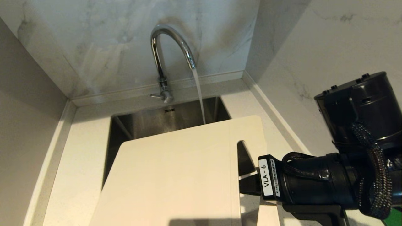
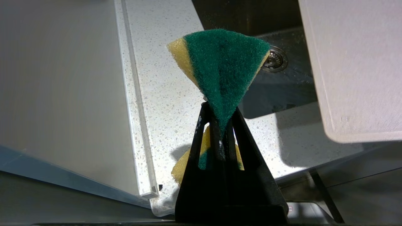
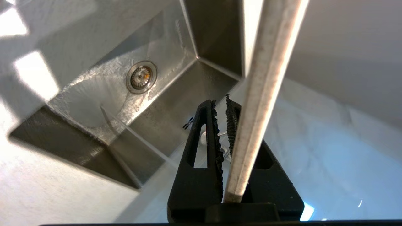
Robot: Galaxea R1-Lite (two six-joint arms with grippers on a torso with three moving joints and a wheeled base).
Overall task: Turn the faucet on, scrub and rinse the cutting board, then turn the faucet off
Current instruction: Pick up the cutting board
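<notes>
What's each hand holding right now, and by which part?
Right hand grips the cutting board by its edge beside the handle slot. Left hand pinches the sponge across its middle, folding it.

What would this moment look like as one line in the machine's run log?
faucet: running | right claw: shut on cutting board, held over sink | left claw: shut on sponge, off to the side

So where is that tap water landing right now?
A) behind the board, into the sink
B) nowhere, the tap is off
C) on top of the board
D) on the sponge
A: the stream from the faucet drops past the far edge of the board into the sink.
</notes>
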